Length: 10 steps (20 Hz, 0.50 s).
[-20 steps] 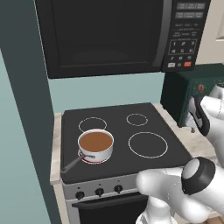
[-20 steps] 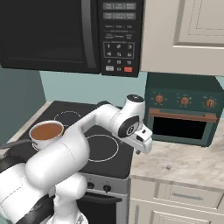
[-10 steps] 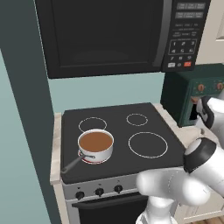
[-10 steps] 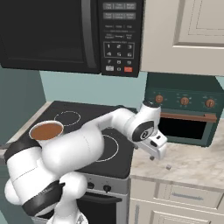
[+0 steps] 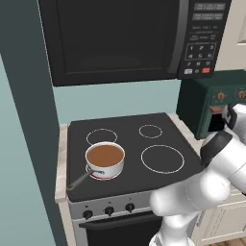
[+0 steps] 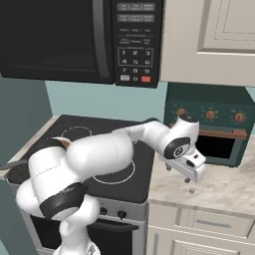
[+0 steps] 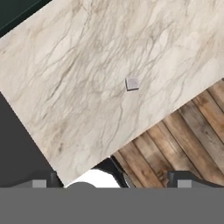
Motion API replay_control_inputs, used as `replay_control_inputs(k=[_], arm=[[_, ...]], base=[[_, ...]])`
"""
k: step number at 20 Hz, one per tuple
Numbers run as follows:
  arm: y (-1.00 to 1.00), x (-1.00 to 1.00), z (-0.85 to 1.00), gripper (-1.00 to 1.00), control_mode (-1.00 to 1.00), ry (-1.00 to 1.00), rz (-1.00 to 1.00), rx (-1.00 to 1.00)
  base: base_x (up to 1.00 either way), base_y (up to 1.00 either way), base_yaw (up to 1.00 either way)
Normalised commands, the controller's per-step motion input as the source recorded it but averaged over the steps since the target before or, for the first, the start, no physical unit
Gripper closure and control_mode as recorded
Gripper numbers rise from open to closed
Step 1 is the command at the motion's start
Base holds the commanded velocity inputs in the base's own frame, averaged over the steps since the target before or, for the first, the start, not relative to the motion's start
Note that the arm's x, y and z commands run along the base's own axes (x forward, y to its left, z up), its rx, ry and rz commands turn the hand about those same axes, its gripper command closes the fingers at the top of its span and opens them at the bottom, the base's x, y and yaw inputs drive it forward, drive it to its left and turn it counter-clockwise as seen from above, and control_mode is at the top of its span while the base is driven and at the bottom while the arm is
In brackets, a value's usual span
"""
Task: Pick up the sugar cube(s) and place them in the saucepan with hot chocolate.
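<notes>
A small white sugar cube (image 6: pixel 192 190) lies on the marble counter (image 6: pixel 226 187) to the right of the stove, near the front edge. My gripper (image 6: pixel 178 175) hangs well above and left of it, apart from it. In the hand view the sugar cube (image 7: pixel 132 83) sits a little right of centre, and my gripper (image 7: pixel 113 180) is open with nothing between its fingers. The white saucepan (image 5: pixel 106 169) stands on the stove's front left burner, its dark handle (image 5: pixel 81 179) pointing front-left. Flat reddish-brown hot chocolate (image 5: pixel 104 154) fills it.
A green toaster oven (image 6: pixel 214 130) stands at the back of the counter. A black microwave (image 5: pixel 120 38) hangs over the black stovetop (image 5: pixel 158 132). In the hand view, wooden floor (image 7: pixel 186 131) shows beyond the counter's front edge.
My arm has swung right, from the stove's right edge to over the marble counter, and the hand now hangs well above it. The saucepan has not moved.
</notes>
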Motion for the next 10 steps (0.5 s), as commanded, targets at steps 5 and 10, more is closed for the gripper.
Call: replay_control_inputs(k=[5, 10], arm=[[-0.15, 0.03, -0.15, -1.0, -1.0, 0.0, 0.02, 0.0], [-0.13, 0.0, -0.15, -1.0, -1.0, 0.0, 0.07, 0.0]], base=[[0.0, 0.0, 0.0], [0.0, 0.0, 0.0]])
